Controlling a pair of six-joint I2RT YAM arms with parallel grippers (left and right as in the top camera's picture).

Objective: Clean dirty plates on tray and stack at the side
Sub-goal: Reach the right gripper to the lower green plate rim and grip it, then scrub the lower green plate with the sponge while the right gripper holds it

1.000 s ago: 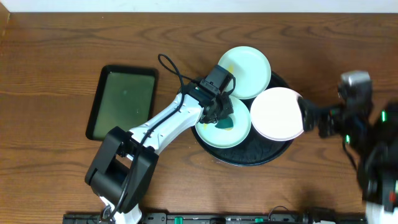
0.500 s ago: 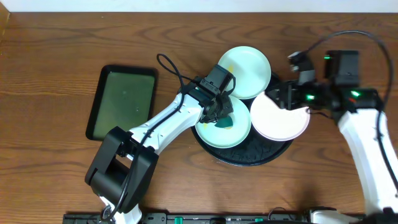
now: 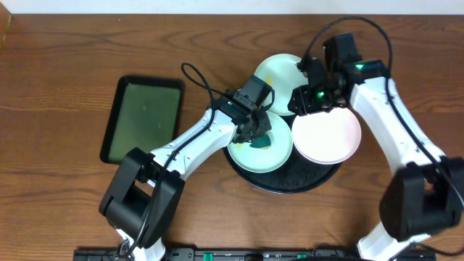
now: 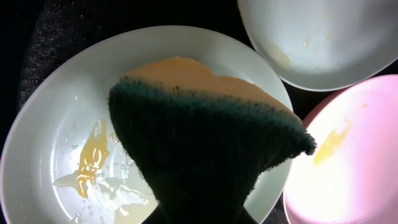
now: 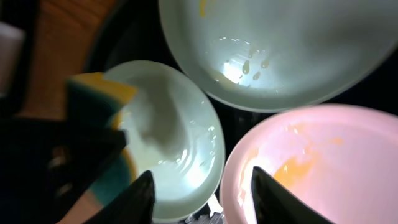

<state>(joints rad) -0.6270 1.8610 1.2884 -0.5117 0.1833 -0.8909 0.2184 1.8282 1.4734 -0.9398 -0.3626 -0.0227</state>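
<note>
The black tray holds three plates. The near mint plate carries yellow smears and wet streaks. My left gripper is shut on a green and yellow sponge that is held above this plate; its fingers are hidden behind the sponge. The far mint plate has small yellow spots. The white plate bears a yellow stain. My right gripper hovers open above the tray, one finger over the near mint plate, the other over the white plate, holding nothing.
A rectangular green tray with a black rim lies on the wooden table to the left of the round tray. The left arm stretches diagonally from the front left toward the plates.
My right arm has swung in from the table's right edge to above the tray between the far mint and white plates, and its jaws have narrowed. The left arm and sponge have not moved.
</note>
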